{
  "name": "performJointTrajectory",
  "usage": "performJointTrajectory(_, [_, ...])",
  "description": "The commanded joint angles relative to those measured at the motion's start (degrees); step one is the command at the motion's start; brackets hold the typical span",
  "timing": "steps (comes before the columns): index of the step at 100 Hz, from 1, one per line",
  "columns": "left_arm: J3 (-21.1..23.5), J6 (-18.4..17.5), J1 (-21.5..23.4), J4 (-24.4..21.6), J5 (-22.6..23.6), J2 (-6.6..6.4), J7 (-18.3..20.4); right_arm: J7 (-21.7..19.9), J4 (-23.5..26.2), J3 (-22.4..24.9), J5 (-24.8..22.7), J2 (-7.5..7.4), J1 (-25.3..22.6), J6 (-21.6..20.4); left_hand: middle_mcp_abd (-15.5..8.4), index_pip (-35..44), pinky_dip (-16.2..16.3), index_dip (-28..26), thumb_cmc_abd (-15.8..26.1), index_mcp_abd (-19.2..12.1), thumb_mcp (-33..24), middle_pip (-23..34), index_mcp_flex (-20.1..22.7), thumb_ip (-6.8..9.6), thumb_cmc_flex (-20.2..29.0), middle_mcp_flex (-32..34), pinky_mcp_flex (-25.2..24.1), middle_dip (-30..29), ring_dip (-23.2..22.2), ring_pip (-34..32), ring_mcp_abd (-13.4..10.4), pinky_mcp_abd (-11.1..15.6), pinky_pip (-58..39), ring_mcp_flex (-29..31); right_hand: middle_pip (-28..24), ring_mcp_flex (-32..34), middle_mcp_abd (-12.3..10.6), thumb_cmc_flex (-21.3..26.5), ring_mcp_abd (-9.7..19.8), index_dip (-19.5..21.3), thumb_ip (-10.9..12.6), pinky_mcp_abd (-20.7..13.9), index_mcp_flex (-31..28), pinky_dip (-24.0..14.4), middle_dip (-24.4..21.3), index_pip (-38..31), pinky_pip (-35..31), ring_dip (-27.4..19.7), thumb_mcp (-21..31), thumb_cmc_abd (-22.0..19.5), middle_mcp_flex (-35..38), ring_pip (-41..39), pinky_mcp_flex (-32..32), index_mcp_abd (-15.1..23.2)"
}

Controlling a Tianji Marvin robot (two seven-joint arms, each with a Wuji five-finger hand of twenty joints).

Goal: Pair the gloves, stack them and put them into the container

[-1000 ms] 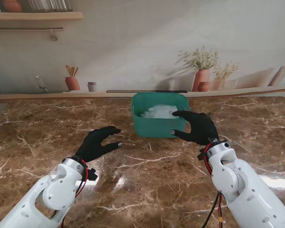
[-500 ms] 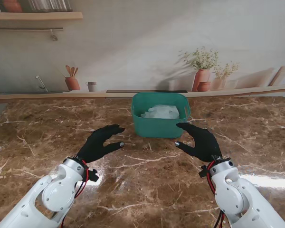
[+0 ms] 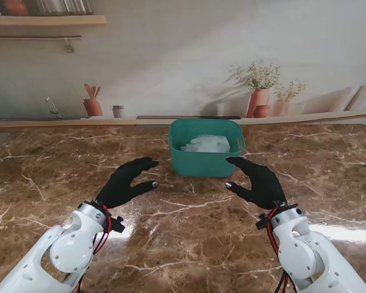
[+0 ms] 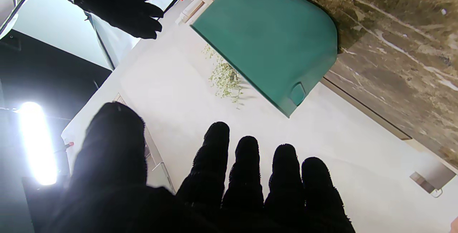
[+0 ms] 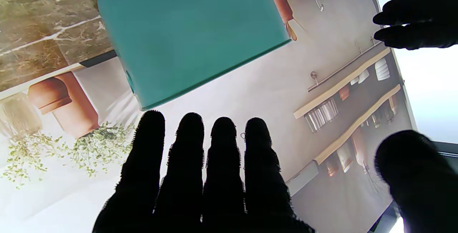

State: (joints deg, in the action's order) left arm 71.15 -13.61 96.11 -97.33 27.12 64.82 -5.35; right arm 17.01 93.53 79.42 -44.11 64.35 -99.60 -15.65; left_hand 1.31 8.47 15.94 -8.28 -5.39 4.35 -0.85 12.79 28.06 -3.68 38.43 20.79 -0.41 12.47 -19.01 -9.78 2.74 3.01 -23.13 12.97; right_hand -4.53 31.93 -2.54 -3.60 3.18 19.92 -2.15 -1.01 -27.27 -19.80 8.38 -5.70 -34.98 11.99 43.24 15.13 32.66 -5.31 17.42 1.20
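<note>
A teal container (image 3: 206, 148) stands on the marble table (image 3: 183, 238) in the middle, far from me. White gloves (image 3: 205, 144) lie bunched inside it. My left hand (image 3: 127, 182) hovers over the table nearer to me and left of the container, fingers spread, holding nothing. My right hand (image 3: 257, 180) hovers at the container's near right corner, also open and apart from it. Both wrist views show the container's outer wall (image 4: 266, 43) (image 5: 186, 32) beyond black fingers (image 4: 247, 168) (image 5: 193, 161), and each shows the other hand (image 4: 118, 4) (image 5: 417, 18).
A raised ledge (image 3: 67, 124) runs along the table's far edge under a printed kitchen backdrop. A bright lamp (image 4: 34, 141) shines in the left wrist view.
One second ago my right hand was at the container's rim; it has pulled back toward me and to the right, empty. My left hand has barely shifted.
</note>
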Motion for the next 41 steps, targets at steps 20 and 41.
performJointTrajectory(20, [-0.4,0.6,0.0,-0.6,0.4,0.01,-0.8,0.0,0.6,0.1,-0.5,0.06,-0.6,-0.6,-1.4,-0.3,-1.3,0.5,2.3,0.0,1.6,-0.6,0.0,2.11,-2.4,-1.0,0.2,-0.8,0.6,1.6,-2.9,3.5,-0.8,-1.9,0.1,-1.6,-0.3,0.0,0.0,-0.2,1.8,-0.9,0.9,1.2,-0.4,-0.2,0.3,-1.3,-1.4,0.0,-0.9,0.1,-0.6,0.9])
performJointTrajectory(41, [-1.3,1.2,-0.5,-0.1,-0.1,0.07,-0.7,0.3,0.7,0.4,-1.0,0.03,-0.7,-0.9,-1.4,-0.2,-1.8,0.5,2.4,-0.1,1.6,-0.7,0.0,2.11,-2.3,-0.9,0.1,-0.8,0.6,1.7,-3.1,3.6,-0.8,-1.8,0.0,-1.4,-0.3,0.5,0.1,-0.1,1.7,-0.8,0.7,1.2,-0.3,-0.5,0.0,-1.2,-1.6,0.3,-0.6,0.1,-0.4,0.7])
